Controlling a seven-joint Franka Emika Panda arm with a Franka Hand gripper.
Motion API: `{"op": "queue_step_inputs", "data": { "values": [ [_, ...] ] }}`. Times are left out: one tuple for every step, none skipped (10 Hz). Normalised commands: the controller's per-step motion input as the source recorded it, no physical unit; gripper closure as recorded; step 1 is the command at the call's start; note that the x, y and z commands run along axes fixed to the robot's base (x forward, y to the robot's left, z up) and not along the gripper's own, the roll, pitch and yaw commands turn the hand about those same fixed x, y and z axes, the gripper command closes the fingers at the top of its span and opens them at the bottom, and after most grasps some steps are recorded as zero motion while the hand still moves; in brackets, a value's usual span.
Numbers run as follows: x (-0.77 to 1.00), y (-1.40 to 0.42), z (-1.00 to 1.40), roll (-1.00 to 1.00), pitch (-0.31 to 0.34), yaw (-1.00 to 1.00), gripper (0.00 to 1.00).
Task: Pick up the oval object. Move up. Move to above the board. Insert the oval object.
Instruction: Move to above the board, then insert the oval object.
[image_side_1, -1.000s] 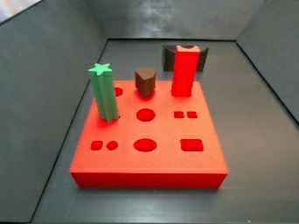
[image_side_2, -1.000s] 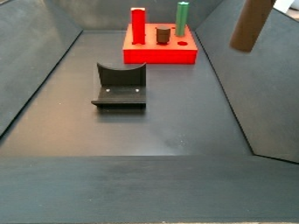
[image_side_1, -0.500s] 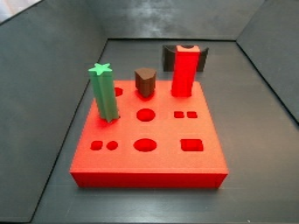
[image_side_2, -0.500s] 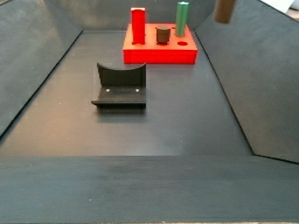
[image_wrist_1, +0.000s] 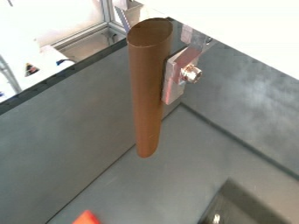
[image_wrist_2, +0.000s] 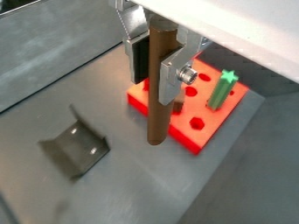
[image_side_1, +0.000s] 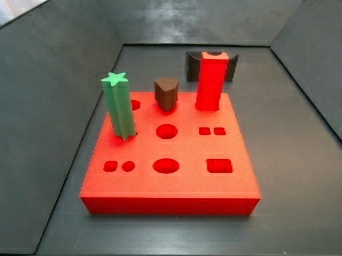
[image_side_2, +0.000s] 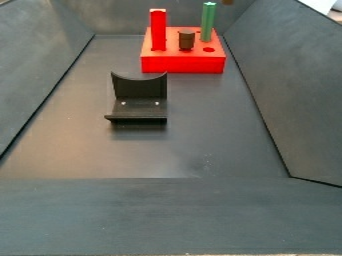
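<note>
Nearly gone from the side views since a second ago is the oval object (image_wrist_1: 146, 87) — it hung at the upper right edge of a side view then, showed only as a short piece half a second ago, and now shows only as a sliver at the top edge. Only the wrist views show it well now. It hangs upright in the gripper (image_wrist_2: 156, 59), clamped near its top between the silver fingers (image_wrist_1: 181, 73), with most of its brown length reaching down below them.

Below the gripper, and a little beyond the peg's lower end in a wrist view, sits the board (image_wrist_2: 191, 136), lying on the dark floor (image_wrist_2: 140, 188). The peg's tip overlaps the board's near edge in that view, though how high above it the tip hangs cannot be told. On the board stand the green star-topped peg (image_wrist_2: 221, 91), the short dark brown peg (image_side_1: 166, 95) and the red square post (image_side_1: 211, 80) — all three unmoved from the earlier frames. Open holes show in the slab's top in a side view.

Off to the gripper's side, well apart from the board, stands the fixture (image_wrist_2: 75, 150) on the floor.
</note>
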Motion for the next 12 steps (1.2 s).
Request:
{"op": "queue_step_inputs", "data": {
  "values": [
    [0.32, -1.00, 0.06, -0.01, 0.129, -0.01, 1.00],
    [0.33, -1.00, 0.06, -0.04, 0.126, -0.01, 1.00],
    [0.34, -1.00, 0.06, 0.00, 0.124, 0.00, 1.00],
    [0.34, -1.00, 0.07, 0.00, 0.120, 0.01, 1.00],
    [0.37, -1.00, 0.07, -0.01, 0.131, 0.01, 1.00],
    [0.39, -1.00, 0.07, 0.01, 0.131, 0.01, 1.00],
    [0.40, -0.99, 0.08, 0.02, 0.137, 0.01, 1.00],
    [0.30, -0.66, 0.06, 0.03, 0.147, 0.01, 1.00],
    [0.21, -0.38, 0.05, 0.03, 0.136, 0.01, 1.00],
    [0.14, -0.23, 0.04, 0.04, 0.103, 0.01, 1.00],
    [0.00, 0.00, 0.00, 0.00, -0.006, 0.00, 1.00],
    [0.00, 0.00, 0.00, 0.00, -0.029, 0.00, 1.00]
  ]
}}
